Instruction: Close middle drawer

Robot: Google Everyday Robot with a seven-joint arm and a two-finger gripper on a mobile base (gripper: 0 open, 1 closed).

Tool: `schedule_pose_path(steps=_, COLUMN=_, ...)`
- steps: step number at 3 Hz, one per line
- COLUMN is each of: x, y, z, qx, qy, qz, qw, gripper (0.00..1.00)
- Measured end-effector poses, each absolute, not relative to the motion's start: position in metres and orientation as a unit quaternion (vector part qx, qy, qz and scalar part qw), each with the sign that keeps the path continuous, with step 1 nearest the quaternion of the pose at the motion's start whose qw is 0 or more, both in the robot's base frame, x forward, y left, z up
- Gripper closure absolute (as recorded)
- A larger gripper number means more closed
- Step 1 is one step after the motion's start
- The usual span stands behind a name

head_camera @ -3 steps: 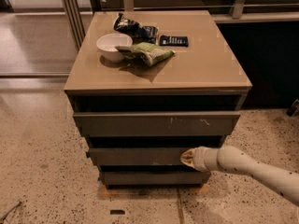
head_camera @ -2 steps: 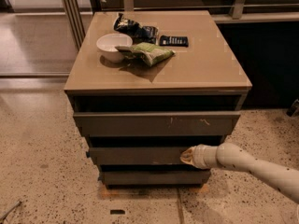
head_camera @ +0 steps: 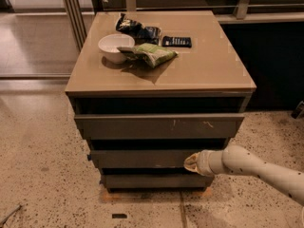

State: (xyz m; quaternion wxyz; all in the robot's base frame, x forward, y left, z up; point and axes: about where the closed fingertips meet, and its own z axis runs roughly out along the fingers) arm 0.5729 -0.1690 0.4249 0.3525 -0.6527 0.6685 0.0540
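The middle drawer (head_camera: 142, 158) is a plain grey-brown front in the cabinet, between the scratched top drawer front (head_camera: 159, 126) and the bottom drawer (head_camera: 156, 180). It stands out a little, with a dark gap above it. My gripper (head_camera: 190, 163) comes in from the right on a white arm (head_camera: 256, 170). Its tip is against the right part of the middle drawer's front, at the drawer's height.
On the cabinet top (head_camera: 209, 70) lie a white bowl (head_camera: 115, 47), a green snack bag (head_camera: 149, 54), a dark snack bag (head_camera: 137, 30) and a black flat object (head_camera: 176, 41). The top drawer also stands out. Speckled floor surrounds the cabinet; a dark wall panel is at the right.
My gripper has stayed at the right part of the middle drawer's front, with the arm edging slightly toward the cabinet. The drawers show no clear movement.
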Motion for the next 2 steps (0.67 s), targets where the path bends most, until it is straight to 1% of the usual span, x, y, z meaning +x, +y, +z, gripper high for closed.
schedule_pose_path(steps=2, x=0.464, y=-0.164, z=0.45, qx=-0.668, qy=0.674, qz=0.148, qw=0.278, gripper=1.0)
